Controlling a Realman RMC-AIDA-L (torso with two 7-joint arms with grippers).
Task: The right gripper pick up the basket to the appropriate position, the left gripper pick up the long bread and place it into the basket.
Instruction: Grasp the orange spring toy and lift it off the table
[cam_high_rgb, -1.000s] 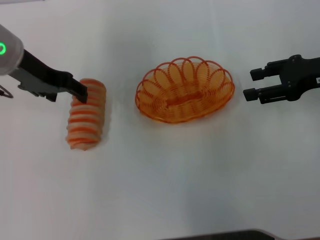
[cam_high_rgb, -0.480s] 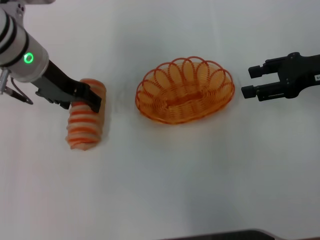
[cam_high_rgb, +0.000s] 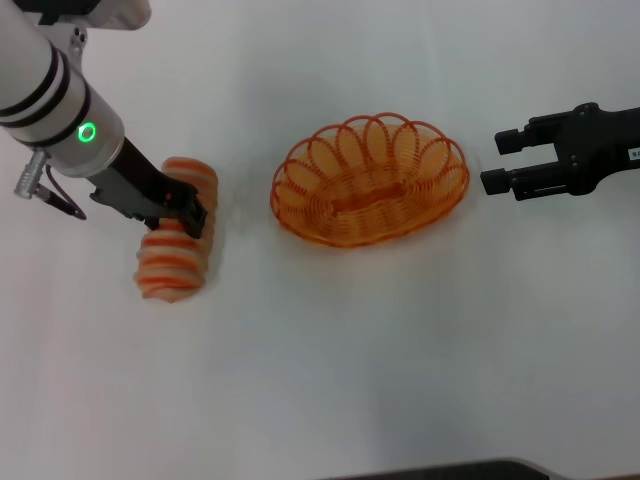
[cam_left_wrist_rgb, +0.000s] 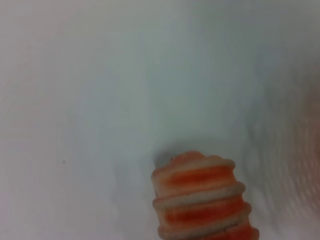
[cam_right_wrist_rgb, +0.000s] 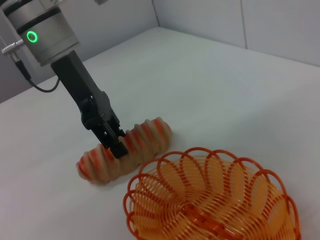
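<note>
Straddling the oblong cream toy loaf with orange crosswise stripes, the long bread (cam_high_rgb: 173, 231), my left gripper (cam_high_rgb: 190, 212) sits low over the middle of it, on the side nearest the basket. Whether those jaws have closed on the loaf or only bracket it I cannot tell; the right wrist view shows the black fingertips pressed against its flank. The bread lies flat on the white worktop (cam_high_rgb: 330, 370), well to my left of the oval orange wire basket (cam_high_rgb: 370, 180), which stands upright and empty at the centre. My right gripper (cam_high_rgb: 503, 163) hangs just beside the basket's far end, jaws apart, not touching the rim.

The step in hand, as I judge it, is securing the loaf. To do it well I should grip across the narrow width, near the middle of its length, so it hangs level rather than tipping. It looks soft and ribbed, so a firm but gentle squeeze in a groove should hold. Then lift straight up before swinging toward the basket, clearing the looped rim.
</note>
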